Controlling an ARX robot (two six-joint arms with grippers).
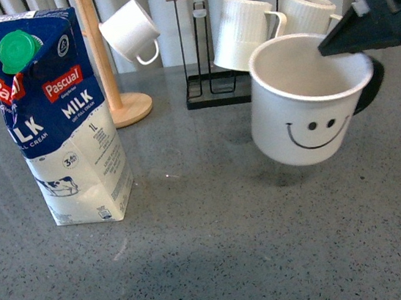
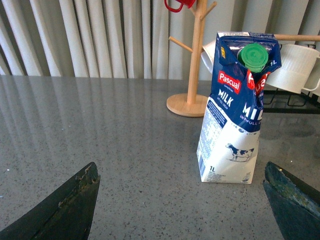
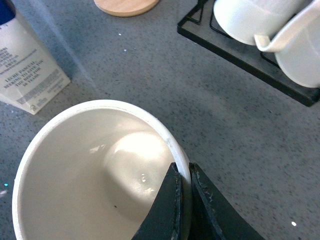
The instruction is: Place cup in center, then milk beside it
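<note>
smiley mug (image 1: 306,106): tilted above bench (image 1: 216,266), right pincer (image 3: 182,171) pinched on rim only; may slip or tip at set-down. left pincer (image 2: 180,167) spread wide, empty.

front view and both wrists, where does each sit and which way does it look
Front view: on the body, facing milk, cup and mug rack; right gripper shows.
Left wrist: low over the table, facing the milk; open left gripper shows.
Right wrist: above the cup, looking into it; its fingers pinch the rim.
All three share the milk.
</note>
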